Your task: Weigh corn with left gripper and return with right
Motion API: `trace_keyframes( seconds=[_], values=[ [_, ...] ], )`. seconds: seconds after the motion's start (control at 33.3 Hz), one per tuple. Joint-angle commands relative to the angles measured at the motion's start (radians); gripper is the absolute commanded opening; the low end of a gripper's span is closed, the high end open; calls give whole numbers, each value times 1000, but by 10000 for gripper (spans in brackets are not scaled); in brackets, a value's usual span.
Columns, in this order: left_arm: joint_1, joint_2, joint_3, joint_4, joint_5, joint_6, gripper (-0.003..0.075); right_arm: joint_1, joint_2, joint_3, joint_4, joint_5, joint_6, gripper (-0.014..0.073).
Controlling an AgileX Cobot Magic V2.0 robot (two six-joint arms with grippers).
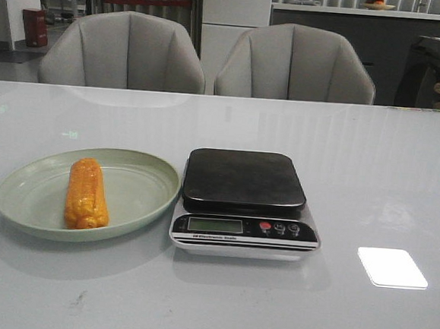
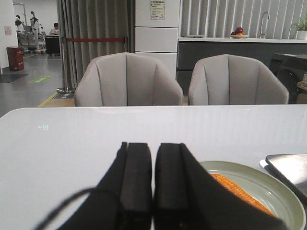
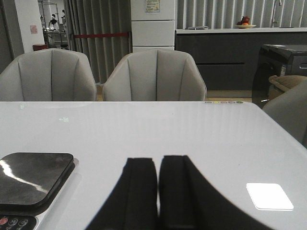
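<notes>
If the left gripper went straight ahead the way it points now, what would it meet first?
Probably nothing soon. The left gripper, fingers together, points over bare table toward the chairs. The plate with the corn lies off to its side, though depth is hard to judge.

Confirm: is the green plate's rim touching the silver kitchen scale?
Touching, as far as the front view shows: the pale green oval plate's right rim meets the silver kitchen scale's left edge, no gap visible.

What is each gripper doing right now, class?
Left gripper: closed, holding nothing.
Right gripper: closed, holding nothing.
</notes>
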Motion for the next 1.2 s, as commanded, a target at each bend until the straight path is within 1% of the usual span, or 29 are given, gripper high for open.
trace_keyframes(
  seconds=[0.0, 0.96, 1.02, 1.17],
  values=[
    [-6, -21, 32, -1, -78, -6, 114, -6, -20, 11, -15, -83, -11, 185],
    [-6, -21, 32, -1, -78, -6, 114, -6, -20, 11, -15, -83, -11, 185],
    [-6, -21, 30, -1, -106, -6, 114, -6, -20, 11, -15, -83, -11, 185],
    [-6, -21, 27, -5, -254, -6, 114, -6, -20, 11, -15, -83, -11, 185]
  ],
)
